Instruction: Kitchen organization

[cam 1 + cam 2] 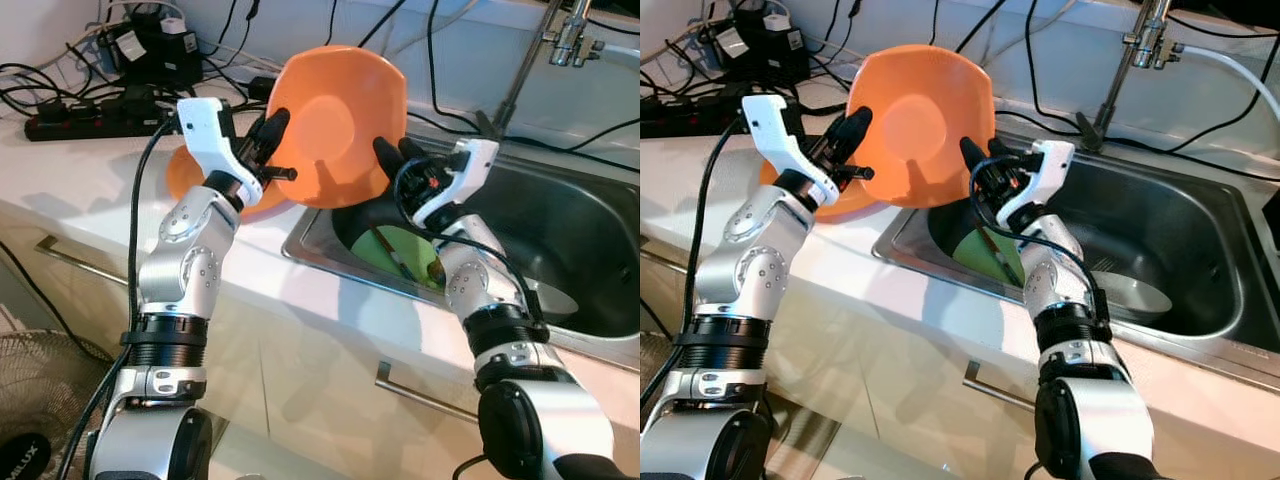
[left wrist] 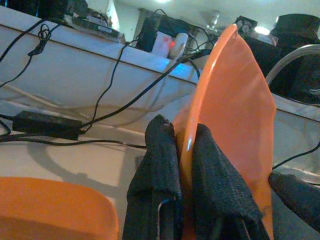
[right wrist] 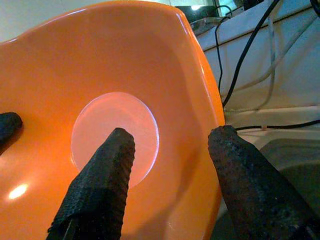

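Cables point(image 1: 60, 105) and a power strip point(image 1: 95, 117) cluttered the white countertop point(image 1: 70, 190); the left gripper point(image 1: 268, 135) pinched the rim of an upright orange bowl point(image 1: 335, 125) above the sink's point(image 1: 560, 250) edge, while the right gripper point(image 1: 395, 165) straddled its opposite rim, fingers apart

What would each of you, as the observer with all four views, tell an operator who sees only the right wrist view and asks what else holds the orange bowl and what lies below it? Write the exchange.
Operator: My right pincer straddles the rim of the orange bowl, open. Is anything else holding it?
Observer: Yes. The left pincer is shut on the rim at the bowl's other side, one finger on each face.
Operator: What is beneath the bowl?
Observer: The end of the sink, where a green dish lies just below the right pincer.
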Available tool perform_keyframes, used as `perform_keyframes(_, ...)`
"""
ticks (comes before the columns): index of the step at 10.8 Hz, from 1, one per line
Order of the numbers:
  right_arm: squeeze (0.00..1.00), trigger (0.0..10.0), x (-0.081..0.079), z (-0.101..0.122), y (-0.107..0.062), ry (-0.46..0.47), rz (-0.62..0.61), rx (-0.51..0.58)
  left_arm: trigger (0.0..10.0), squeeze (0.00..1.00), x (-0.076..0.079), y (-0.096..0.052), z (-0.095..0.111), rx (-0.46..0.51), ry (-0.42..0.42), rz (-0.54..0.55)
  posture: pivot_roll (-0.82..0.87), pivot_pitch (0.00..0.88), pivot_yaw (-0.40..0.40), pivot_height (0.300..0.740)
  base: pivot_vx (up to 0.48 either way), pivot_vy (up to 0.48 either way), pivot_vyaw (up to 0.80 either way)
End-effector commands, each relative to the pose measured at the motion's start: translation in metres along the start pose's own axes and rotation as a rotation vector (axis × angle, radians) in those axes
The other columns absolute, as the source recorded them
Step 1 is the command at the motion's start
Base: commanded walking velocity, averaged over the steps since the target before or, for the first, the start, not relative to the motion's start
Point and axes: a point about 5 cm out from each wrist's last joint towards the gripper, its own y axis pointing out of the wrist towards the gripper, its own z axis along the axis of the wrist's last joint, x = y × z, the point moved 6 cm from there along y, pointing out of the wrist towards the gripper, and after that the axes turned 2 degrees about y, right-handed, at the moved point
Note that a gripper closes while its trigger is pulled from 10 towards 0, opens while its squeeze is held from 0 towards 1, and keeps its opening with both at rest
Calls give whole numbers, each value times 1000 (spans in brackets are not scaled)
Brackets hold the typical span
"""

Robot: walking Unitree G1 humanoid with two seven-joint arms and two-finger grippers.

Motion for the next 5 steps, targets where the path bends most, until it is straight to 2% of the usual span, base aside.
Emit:
perform_keyframes(1,0,10000,0,-2,-2,4,8,-10,10000,0,13,2,15,46,7,-59,251,6,-34,740,0,0,0)
perform_keyframes(5,0,10000,13,8,-3,-15,-63,16,10000,0,4,-2,18,51,17,-29,256,12,-41,740,0,0,0)
